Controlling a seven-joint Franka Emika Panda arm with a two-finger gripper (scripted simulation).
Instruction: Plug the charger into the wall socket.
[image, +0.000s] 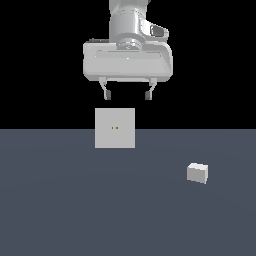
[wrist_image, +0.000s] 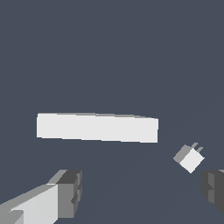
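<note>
Gripper (image: 127, 94), pale grey, glossy: hung above the wall socket (image: 115, 128), fingers spread apart, holding nothing; dark pads at the fingertips (image: 106, 95).

Charger (image: 197, 173): small plain white box, matte, sharp-edged. Rested on the floor (image: 60, 200) well apart from the socket, toward the exterior view's right and nearer that camera. Free of the gripper.

Wall socket: flat light-grey square panel, upright above the floor, two tiny orange dots at its centre.

Floor: flat, uniform slate-blue, no texture; black backdrop behind its far edge.

View differences: the exterior view showed the socket's face and dots, and the charger as a bare block. The wrist view showed the socket (wrist_image: 97, 127) from above as a thin pale bar, dots hidden, and revealed two short grey prongs on one end of the charger (wrist_image: 190, 159), which lay angled to the socket. Both fingertips (wrist_image: 69, 192) framed that view's edge.
</note>
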